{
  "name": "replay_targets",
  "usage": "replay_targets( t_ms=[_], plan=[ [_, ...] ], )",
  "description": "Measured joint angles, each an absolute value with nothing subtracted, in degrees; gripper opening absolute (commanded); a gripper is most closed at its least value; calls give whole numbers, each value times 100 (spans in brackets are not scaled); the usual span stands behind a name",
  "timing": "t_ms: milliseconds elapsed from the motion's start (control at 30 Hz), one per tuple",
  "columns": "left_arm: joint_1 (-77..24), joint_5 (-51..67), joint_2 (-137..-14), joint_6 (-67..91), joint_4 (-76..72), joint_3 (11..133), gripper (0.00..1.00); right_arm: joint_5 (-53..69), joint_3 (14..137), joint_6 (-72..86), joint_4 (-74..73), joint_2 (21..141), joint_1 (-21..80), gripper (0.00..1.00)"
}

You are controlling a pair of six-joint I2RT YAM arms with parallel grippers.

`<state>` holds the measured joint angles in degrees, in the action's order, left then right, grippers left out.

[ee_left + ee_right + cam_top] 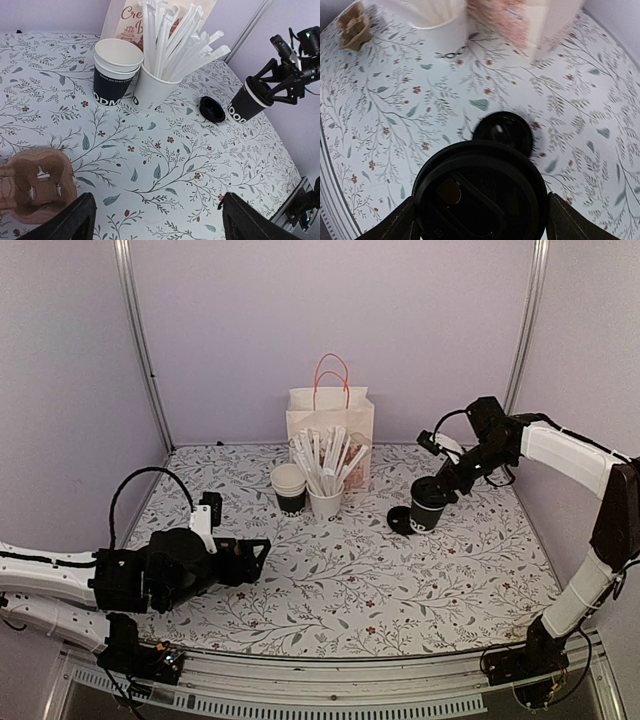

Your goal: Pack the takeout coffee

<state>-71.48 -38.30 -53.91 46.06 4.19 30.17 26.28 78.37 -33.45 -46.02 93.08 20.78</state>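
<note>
Progress: early. The dark paper takeout cup with round black plastic lid [430, 510] is at 3 o'clock of the floral-patterned table [350, 590]. It is capped but not yet packed in the moulded brown pulp carrier [35, 185] or in the white paper bag with pink handles [330, 418] at 12 o'clock.

Right gripper [438, 490] appears clamped on the cup's lidded top; I cannot tell whether it is lifted. Left gripper [255, 555] is spread and empty.

A loose glossy black lid [400, 523] lies at the cup's 8 o'clock.

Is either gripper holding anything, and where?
The right gripper clasps the takeout coffee around its lidded top. The left gripper is open and empty.
</note>
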Motion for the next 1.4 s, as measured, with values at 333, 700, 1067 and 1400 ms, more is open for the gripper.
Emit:
replay_targets(
  t_ms=[333,700,1067,1400],
  plan=[
    [-7144,-3809,-5492,4571,419,3028,89,2226,8208,-3068,-4558,9572,-318,79],
    [-7144,-3793,-5542,4569,414,3030,90,2012,8130,-2864,-4316,10250,-714,99],
    [-6930,-3780,-5548,4226,574,3387,87,2040,8202,-2652,-4316,10182,-714,99],
    [-4814,-2902,-5924,3350,720,5175,77,2633,8355,-2545,-4309,9268,-523,99]
  ],
)
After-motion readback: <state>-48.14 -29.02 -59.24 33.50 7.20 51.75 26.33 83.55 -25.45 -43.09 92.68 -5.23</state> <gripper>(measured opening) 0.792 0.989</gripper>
